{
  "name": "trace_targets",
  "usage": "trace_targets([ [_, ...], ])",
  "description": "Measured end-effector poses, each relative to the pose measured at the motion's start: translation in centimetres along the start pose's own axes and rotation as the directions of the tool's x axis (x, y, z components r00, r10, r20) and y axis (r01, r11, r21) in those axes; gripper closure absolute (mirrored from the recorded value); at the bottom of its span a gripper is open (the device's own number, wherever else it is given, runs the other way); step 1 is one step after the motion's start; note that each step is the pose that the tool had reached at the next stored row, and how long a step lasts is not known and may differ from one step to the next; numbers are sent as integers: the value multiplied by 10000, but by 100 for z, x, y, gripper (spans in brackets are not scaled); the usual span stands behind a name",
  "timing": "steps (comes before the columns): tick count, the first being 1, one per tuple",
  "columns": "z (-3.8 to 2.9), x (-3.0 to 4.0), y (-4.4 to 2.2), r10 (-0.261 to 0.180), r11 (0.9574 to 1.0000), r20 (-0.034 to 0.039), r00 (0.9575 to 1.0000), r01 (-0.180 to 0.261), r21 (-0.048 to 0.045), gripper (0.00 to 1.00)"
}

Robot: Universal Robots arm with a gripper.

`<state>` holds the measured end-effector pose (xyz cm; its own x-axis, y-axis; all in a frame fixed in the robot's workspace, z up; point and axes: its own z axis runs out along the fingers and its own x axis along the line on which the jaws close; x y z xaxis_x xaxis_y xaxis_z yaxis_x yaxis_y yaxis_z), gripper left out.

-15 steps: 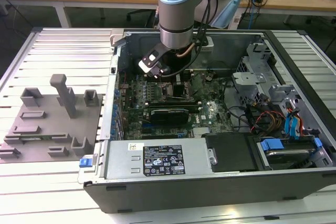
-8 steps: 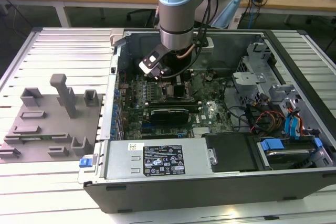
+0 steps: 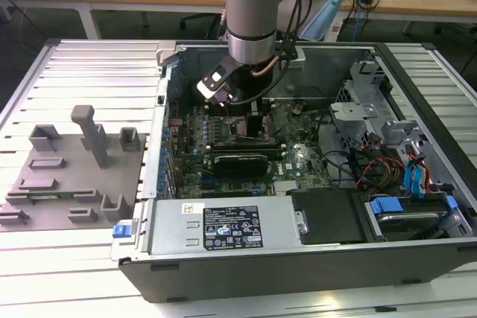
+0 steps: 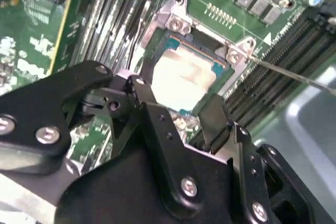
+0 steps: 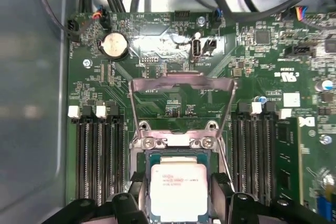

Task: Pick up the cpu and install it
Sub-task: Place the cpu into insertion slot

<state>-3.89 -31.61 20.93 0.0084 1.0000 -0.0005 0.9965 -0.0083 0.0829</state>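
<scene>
Exterior view, left to right: grey fixture blocks on the worktop, then an open computer case with the arm reaching in. First wrist view: cpu seated flat in the socket, below the raised load frame. End effector part open at its two opposite edges.

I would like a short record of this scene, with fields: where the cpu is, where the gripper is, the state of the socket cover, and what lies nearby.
cpu: in the socket on the motherboard, metal top up; full seating unclear
gripper: directly over the cpu, inside the computer case
socket cover: raised, open
memory slots: on both sides of the socket
grey fixture plate: outside the case, on the exterior view's left
</scene>
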Motion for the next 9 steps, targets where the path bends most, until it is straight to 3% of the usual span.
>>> trace_targets([
  [7,-22,0,2,0,10000,-1,10000,0,0,39],
  [9,-25,0,2,0,10000,-2,10000,0,-1,47],
])
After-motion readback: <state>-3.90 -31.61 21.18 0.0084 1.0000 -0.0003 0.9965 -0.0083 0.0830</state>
